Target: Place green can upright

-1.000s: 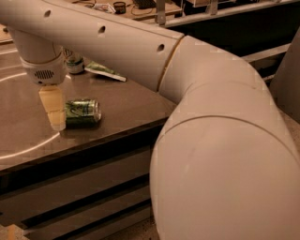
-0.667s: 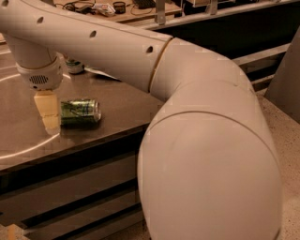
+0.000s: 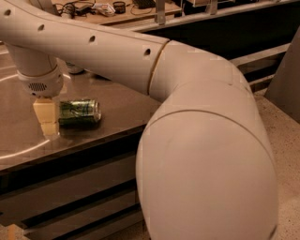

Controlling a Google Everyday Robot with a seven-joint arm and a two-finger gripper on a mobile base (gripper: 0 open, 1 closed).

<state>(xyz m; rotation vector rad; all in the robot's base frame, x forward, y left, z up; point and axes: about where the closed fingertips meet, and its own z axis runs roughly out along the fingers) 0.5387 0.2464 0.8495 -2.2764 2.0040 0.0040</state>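
Note:
The green can (image 3: 79,111) lies on its side on the dark brown table (image 3: 117,105), its silver top rim facing right. My gripper (image 3: 46,118) hangs straight down from the wrist (image 3: 40,79) and reaches the tabletop at the can's left end, covering that end from view. The can's right part and its pale swirl markings show. My pale arm runs from the upper left across to the large elbow housing on the right.
The table's front edge (image 3: 70,152) runs just below the can, with shelves under it. A pale object (image 3: 75,69) sits behind the arm at the back of the table. A farther desk (image 3: 140,14) holds cables and small items. Speckled floor (image 3: 286,140) lies at the right.
My gripper has moved slightly left and down to the can's left end. The can lies where it was.

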